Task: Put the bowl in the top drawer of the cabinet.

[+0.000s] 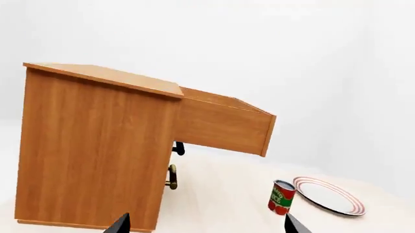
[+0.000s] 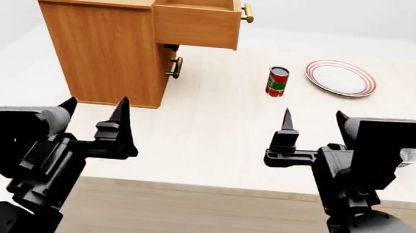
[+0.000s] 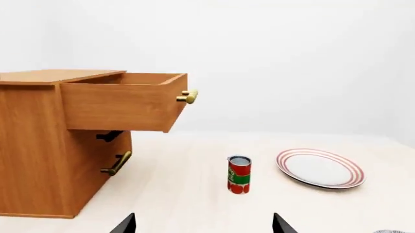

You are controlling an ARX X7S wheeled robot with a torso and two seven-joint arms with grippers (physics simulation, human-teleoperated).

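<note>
Head view: one cabinet (image 2: 102,41) on the pale table (image 2: 213,145), far left of me. Three drawers: the top drawer (image 2: 197,18) pulled well out, inside showing nothing in it, brass handle (image 2: 247,12) on its front; the two lower drawers shut, one smaller handle each (image 2: 175,67). One red can (image 2: 277,81) upright, near the middle, just beside one flat white plate with red rings (image 2: 340,77); the two apart, not touching. My two grippers hang low over the near table edge, both released, fingers spread, nothing between them: left gripper (image 2: 95,111), right gripper (image 2: 313,122). One bowl (image 2: 408,157): only a speckled sliver shows beyond my right arm, near the right table edge. Right wrist view catches its rim (image 3: 391,231) at the frame corner.
</note>
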